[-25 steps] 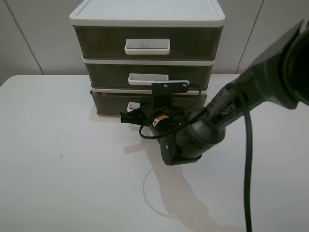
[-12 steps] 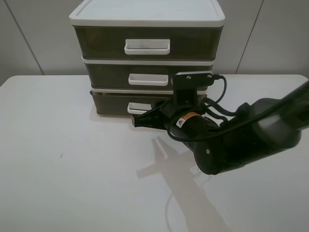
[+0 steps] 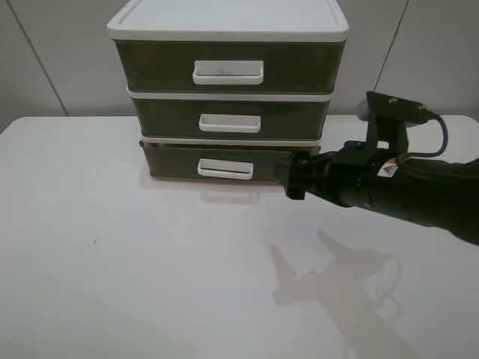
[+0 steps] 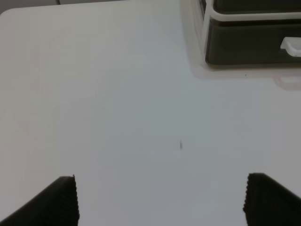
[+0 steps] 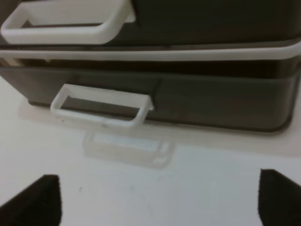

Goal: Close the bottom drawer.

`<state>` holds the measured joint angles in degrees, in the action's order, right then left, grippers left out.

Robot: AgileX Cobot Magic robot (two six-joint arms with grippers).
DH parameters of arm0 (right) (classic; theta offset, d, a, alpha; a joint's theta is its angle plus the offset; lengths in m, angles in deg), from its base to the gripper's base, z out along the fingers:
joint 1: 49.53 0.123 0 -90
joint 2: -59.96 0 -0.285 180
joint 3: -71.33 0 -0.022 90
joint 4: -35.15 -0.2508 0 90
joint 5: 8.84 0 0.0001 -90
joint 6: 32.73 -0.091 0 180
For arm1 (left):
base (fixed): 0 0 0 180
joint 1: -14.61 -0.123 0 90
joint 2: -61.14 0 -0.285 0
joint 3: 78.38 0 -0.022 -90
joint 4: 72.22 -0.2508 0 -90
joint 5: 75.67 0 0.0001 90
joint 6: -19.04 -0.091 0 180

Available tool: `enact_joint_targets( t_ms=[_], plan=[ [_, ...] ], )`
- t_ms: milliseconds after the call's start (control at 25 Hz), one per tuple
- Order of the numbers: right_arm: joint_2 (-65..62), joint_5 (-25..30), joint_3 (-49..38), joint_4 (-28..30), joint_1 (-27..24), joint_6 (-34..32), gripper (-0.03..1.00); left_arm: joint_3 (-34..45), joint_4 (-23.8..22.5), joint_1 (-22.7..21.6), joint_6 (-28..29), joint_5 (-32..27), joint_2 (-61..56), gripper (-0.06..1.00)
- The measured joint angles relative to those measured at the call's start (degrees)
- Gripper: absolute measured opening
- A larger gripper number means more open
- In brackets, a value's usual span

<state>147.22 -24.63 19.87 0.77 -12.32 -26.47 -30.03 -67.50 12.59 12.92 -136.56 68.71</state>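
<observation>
The bottom drawer point(image 3: 176, 159) is the lowest smoky-brown tier of the white-framed three-drawer unit point(image 3: 228, 26). Its front looks about level with the frame, and its small white loop handle point(image 3: 225, 169) is uncovered. In the right wrist view the drawer point(image 5: 211, 101) and its handle point(image 5: 101, 110) lie just ahead. My right gripper point(image 3: 287, 178) hangs open and empty to the right of the handle, a little in front of the drawer front, touching nothing. It also shows open in its wrist view point(image 5: 160, 202). My left gripper point(image 4: 164, 202) is open and empty over bare table, with the drawer corner point(image 4: 249, 44) far ahead.
The unit stands at the back of the white table point(image 3: 112, 262). The middle drawer point(image 3: 165, 116) and top drawer point(image 3: 153, 67) are shut. My right arm point(image 3: 404, 187) stretches in from the right, with a cable point(image 3: 438, 134) looping above it. A small dark speck point(image 3: 94, 241) marks the tabletop.
My right arm has drawn back from the bottom drawer's front and swung to the right. The handle it covered is now in plain sight.
</observation>
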Motion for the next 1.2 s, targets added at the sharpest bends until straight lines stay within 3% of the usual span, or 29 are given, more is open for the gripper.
enact_joint_targets(
  t_ms=[280,400,560,720,880,1200],
  plan=[
    [-23.2,28.9,0.1,2.7,-21.6,0.7,0.82,0.0,0.0,0.0,0.0,0.0,0.0,0.72],
    [-34.1,43.5,2.8,10.0,-31.1,-2.6,0.82,0.0,0.0,0.0,0.0,0.0,0.0,0.72],
    [-45.3,59.2,9.7,20.8,-38.9,-5.0,0.82,0.0,0.0,0.0,0.0,0.0,0.0,0.72],
    [-51.7,68.7,13.8,28.7,-38.4,-7.7,0.82,0.0,0.0,0.0,0.0,0.0,0.0,0.72],
    [-53.6,76.1,14.0,31.3,-35.2,-9.4,0.82,0.0,0.0,0.0,0.0,0.0,0.0,0.72],
    [-63.5,77.9,13.1,36.9,-34.4,-10.2,0.82,0.0,0.0,0.0,0.0,0.0,0.0,0.72]
  ],
)
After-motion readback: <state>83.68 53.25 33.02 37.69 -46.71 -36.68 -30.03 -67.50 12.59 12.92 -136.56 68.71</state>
